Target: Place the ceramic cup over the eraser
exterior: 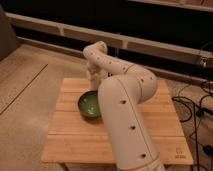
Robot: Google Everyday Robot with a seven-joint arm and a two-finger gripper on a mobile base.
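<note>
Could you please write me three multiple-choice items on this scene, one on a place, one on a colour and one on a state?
1. Where is the gripper?
A. Near the far edge of the table, just beyond the green bowl
B. Over the floor, left of the table
C. At the table's near edge

2. What colour is the bowl?
A. Red
B. Green
C. Blue

3. How does the bowl stand?
A. Upside down
B. On its side
C. Upright, opening upward

Answers:
1 A: the gripper hangs right behind the bowl, by the far edge.
2 B: the bowl's rim and inside are green.
3 C: the bowl's hollow inside faces up.
</note>
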